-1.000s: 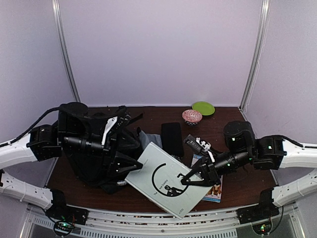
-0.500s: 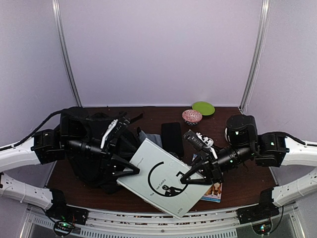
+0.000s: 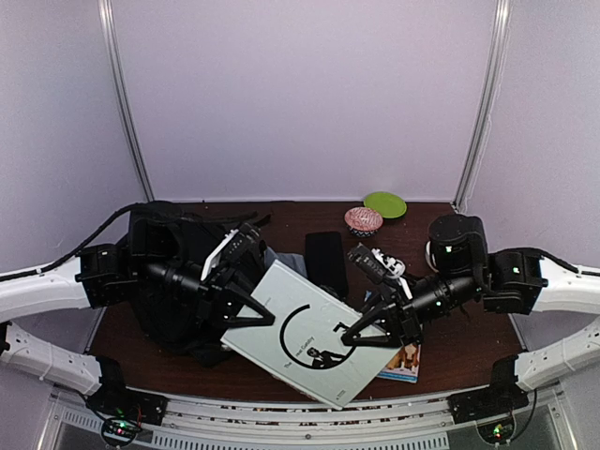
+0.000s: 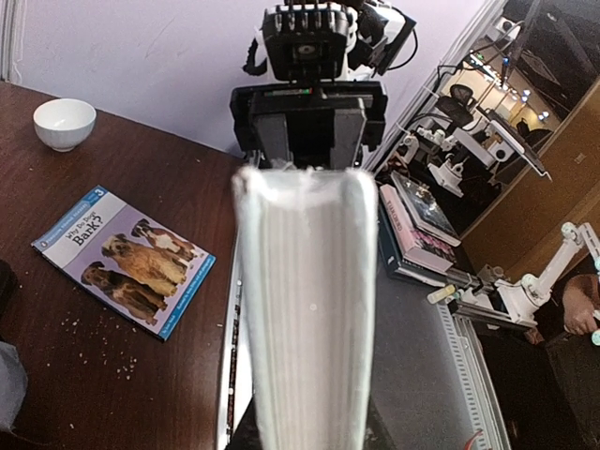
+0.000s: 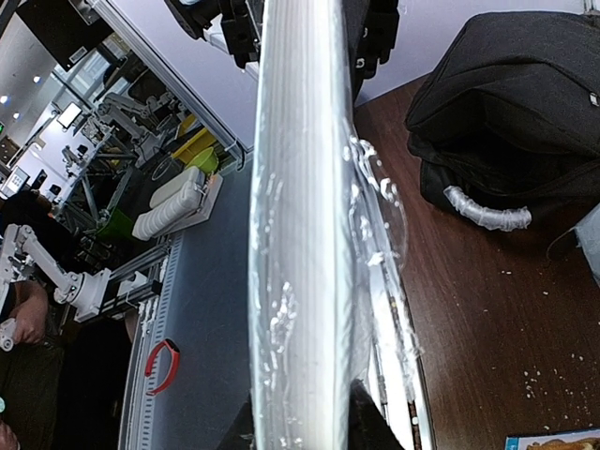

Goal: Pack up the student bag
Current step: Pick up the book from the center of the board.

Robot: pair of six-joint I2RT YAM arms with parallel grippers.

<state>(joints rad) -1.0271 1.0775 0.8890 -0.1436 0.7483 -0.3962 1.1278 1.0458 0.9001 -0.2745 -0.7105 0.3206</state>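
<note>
L hand (image 3: 255, 314) is clamped on the left edge of the big white book (image 3: 302, 345). R hand (image 3: 350, 337) is clamped on its right edge, so the book is held between both, tilted, over the near-centre counter (image 3: 459, 342). Student bag (image 3: 145, 317) lies at the left of the counter, under and behind the L arm, just beside the book's left edge. A dog booklet (image 3: 407, 362) lies flat under the R hand.

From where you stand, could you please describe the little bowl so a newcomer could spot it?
Look to the far edge of the brown table, right of centre, where a flat green plate lies. The bowl sits beside it, nearer the arms: deep and pink-patterned, unlike the plain plate and the flat black case.
</note>
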